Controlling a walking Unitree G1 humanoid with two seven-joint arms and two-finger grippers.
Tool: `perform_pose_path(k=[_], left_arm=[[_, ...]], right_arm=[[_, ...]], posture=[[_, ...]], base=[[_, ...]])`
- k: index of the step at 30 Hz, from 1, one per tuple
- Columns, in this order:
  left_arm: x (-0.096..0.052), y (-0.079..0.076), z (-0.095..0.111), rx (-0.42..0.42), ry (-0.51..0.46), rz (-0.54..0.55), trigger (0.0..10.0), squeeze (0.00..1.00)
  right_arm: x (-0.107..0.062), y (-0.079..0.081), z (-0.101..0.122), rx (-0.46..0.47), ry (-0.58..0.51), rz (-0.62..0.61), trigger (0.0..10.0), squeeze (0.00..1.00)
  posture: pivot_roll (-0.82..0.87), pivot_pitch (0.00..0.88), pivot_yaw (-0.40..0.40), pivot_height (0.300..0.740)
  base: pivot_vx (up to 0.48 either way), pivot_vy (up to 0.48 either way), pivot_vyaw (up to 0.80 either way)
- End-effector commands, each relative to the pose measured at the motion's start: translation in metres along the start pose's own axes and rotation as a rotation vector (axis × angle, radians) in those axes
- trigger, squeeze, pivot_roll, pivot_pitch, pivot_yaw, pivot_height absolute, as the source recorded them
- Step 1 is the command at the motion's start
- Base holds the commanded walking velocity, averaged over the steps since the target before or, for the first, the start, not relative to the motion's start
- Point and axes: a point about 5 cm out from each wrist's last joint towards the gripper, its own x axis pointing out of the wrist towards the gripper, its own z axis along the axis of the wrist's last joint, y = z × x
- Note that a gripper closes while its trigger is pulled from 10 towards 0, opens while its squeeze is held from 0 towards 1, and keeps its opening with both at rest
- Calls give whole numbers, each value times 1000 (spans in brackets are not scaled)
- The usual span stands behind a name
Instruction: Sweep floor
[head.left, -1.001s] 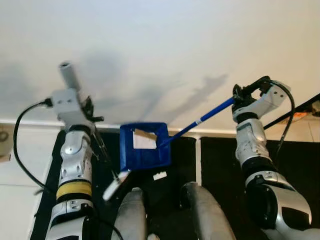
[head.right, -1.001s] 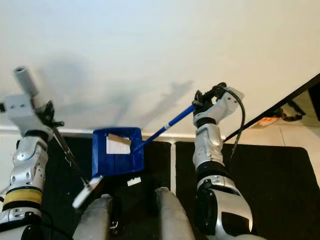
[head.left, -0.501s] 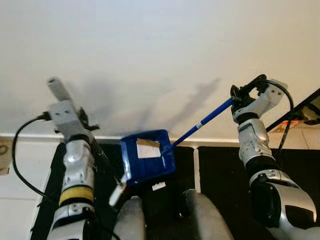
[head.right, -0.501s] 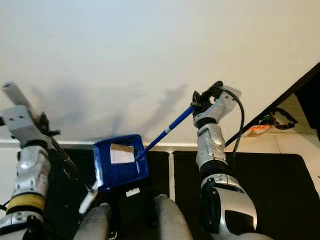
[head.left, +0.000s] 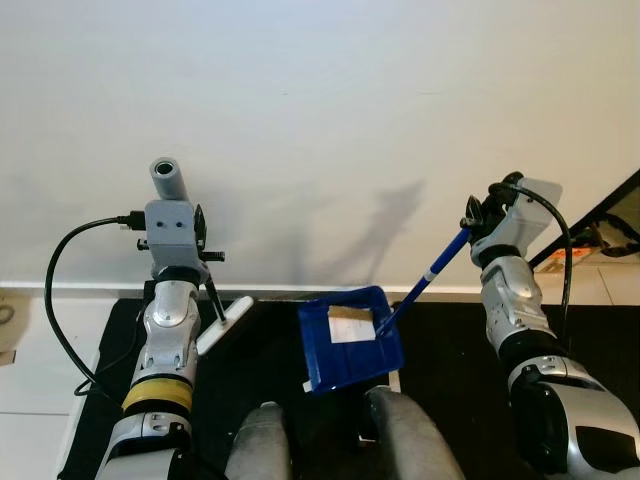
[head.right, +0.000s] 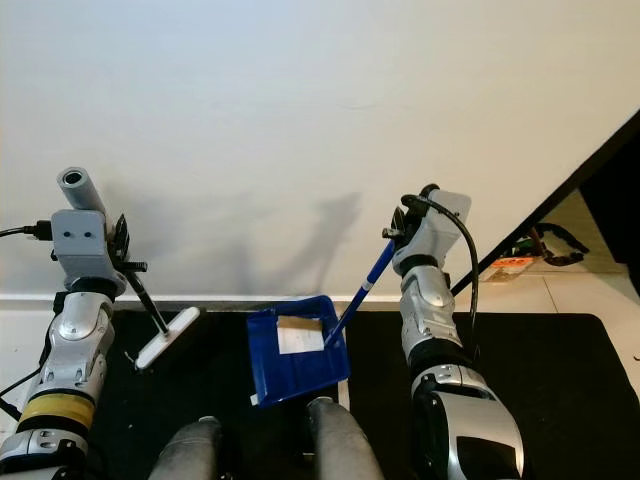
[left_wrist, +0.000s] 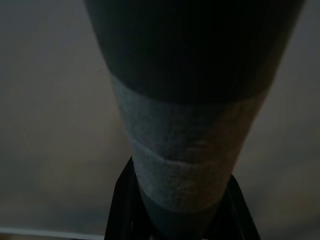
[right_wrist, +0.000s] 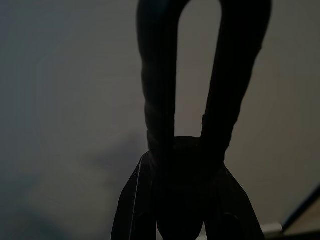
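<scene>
The right gripper (head.left: 478, 212) pinches the top of the blue dustpan handle (head.left: 432, 270); the blue plastic dustpan (head.left: 350, 340), carrying a pale scrap of paper (head.left: 349, 324), hangs over the black floor mat (head.right: 540, 350) at 6 o'clock. The left gripper (head.left: 197, 245) clamps the thin dark stick of the small white-headed brush (head.left: 224, 322) at 9 o'clock. To do this well, I'd keep the pan level so the scrap cannot slide out
</scene>
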Motion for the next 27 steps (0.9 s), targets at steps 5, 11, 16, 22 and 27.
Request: perform_pose_path(k=[5, 11, 16, 22, 27], left_arm=[[-3, 9, -14, -80, 66, 101, 10000, 0], [-2, 7, -14, -64, 74, 90, 10000, 0], [-2, 0, -16, -82, 88, 81, 10000, 0], [-2, -9, -16, -106, 87, 72, 10000, 0], [-2, -10, -18, -128, 94, 91, 10000, 0]], right_arm=[[-10, -25, -5, 60, -33, -103, 10000, 0], [-13, -32, -2, 8, -58, -100, 10000, 0], [-12, -31, 1, -28, -67, -81, 10000, 0], [-12, -32, 0, -45, -52, -78, 10000, 0], [-12, -32, 1, -42, -54, -72, 10000, 0]], posture=[[39, 52, -21, 740], [33, 49, -15, 740], [23, 43, -17, 740], [16, 41, -29, 740], [14, 42, -35, 740]], base=[[0, 0, 0], [0, 0, 0], [0, -384, 0], [0, -480, 0], [0, -480, 0]])
